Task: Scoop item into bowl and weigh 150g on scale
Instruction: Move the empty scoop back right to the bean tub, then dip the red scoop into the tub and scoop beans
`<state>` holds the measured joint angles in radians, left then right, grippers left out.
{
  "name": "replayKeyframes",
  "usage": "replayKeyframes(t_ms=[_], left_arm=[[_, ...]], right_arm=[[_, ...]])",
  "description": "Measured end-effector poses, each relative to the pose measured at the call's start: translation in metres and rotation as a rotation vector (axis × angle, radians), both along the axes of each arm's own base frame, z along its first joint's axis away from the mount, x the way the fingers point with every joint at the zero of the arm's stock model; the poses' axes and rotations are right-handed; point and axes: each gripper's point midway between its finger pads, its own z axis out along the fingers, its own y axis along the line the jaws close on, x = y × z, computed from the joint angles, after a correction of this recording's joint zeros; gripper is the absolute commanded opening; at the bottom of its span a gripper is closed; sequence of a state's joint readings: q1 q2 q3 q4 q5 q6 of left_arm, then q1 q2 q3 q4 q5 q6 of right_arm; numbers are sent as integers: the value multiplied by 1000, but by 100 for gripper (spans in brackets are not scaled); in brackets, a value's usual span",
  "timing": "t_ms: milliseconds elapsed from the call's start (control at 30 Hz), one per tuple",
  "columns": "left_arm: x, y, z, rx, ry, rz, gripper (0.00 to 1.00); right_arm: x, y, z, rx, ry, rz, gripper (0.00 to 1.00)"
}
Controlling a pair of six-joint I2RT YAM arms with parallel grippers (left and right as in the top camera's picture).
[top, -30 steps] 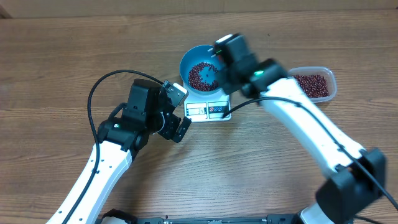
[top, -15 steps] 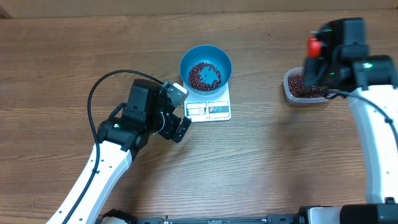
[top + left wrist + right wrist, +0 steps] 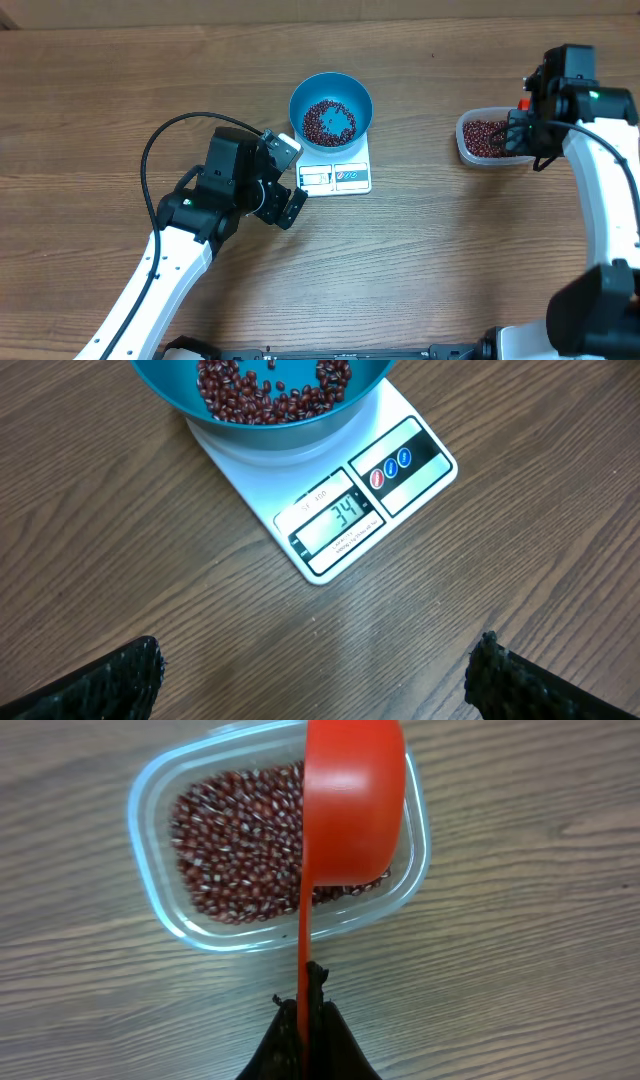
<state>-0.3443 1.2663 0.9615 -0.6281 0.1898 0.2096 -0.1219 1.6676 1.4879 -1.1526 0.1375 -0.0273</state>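
Note:
The blue bowl (image 3: 331, 108) stands on the white scale (image 3: 340, 176) and holds a layer of dark red beans (image 3: 329, 121). In the left wrist view the scale's display (image 3: 343, 516) reads 34, below the bowl (image 3: 270, 435). My left gripper (image 3: 291, 178) (image 3: 315, 672) rests open just left of the scale, nothing between its fingers. My right gripper (image 3: 535, 125) (image 3: 305, 1005) is shut on the thin handle of a red scoop (image 3: 352, 805). The scoop's cup hangs tilted over the right part of a clear tub (image 3: 150, 840) full of beans (image 3: 235, 840).
The clear tub (image 3: 485, 138) sits on the wooden table well to the right of the scale. The left arm's black cable (image 3: 160, 140) loops over the table to the left of the scale. Bare wood lies between the scale and the tub.
My right arm has swung from above the blue bowl to the clear tub at the right, carrying the red scoop. The left arm has not moved.

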Motion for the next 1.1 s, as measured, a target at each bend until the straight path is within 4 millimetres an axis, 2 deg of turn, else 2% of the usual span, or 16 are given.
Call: replayKeyframes(t_ms=[433,667,1100], left_arm=[[0,0,0,0,0,0,100],[0,0,0,0,0,0,100],[0,0,0,0,0,0,100]], right_arm=[[0,-14,-60,-61,186,-14,4],[3,-13,-62,-50,177,-12,4],[10,15,-66,99,155,68,4]])
